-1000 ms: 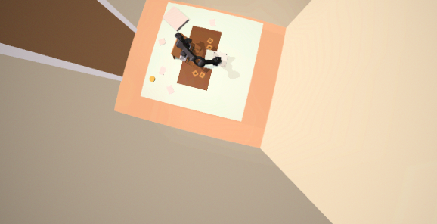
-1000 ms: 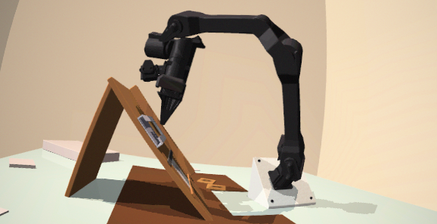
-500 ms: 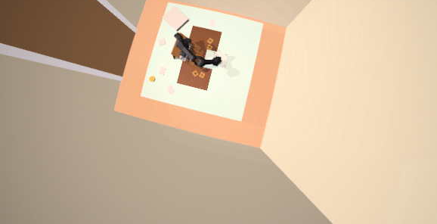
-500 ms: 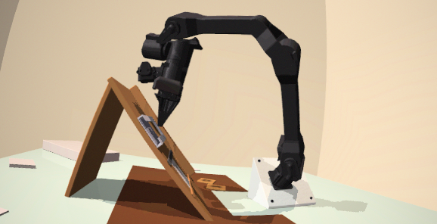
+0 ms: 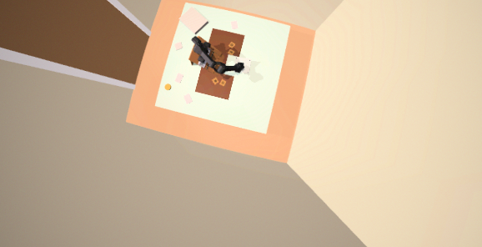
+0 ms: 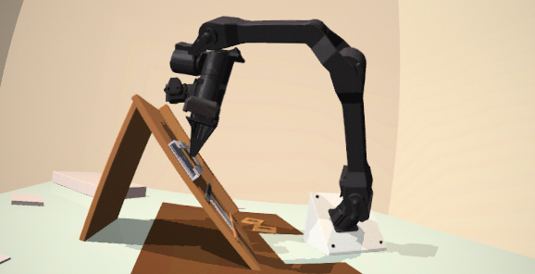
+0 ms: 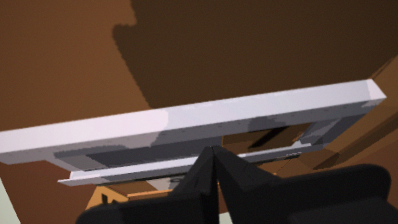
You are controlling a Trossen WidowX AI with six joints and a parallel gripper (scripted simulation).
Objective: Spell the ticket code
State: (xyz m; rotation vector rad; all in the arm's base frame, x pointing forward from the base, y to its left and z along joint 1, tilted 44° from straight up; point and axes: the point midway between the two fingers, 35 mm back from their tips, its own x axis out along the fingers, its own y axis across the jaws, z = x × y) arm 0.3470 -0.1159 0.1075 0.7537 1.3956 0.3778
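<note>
My gripper (image 6: 192,155) (image 7: 212,152) is shut and empty, pointing down, its tips at the rail's lower bar; contact is unclear. The pale letter rail (image 6: 185,164) (image 7: 200,110) is on the sloping wooden board (image 6: 221,178) (image 7: 50,55). One wooden tile (image 7: 242,142) with a dark stroke sits inside the rail toward its right end in the wrist view. The rail's left part holds no tile. Below the rail, the pale ticket (image 7: 162,184) is mostly hidden by the fingers. A loose tile (image 7: 99,198) shows at lower left. More tiles (image 5: 232,44) (image 5: 215,81) lie on the brown mat.
The brown mat (image 5: 214,92) lies under the board's foot. The white arm base (image 6: 324,231) stands in front of the board. A pale slab (image 5: 193,18) (image 6: 76,181), small pink blocks (image 5: 178,46) (image 5: 179,78) and an orange disc (image 5: 168,87) lie around the board.
</note>
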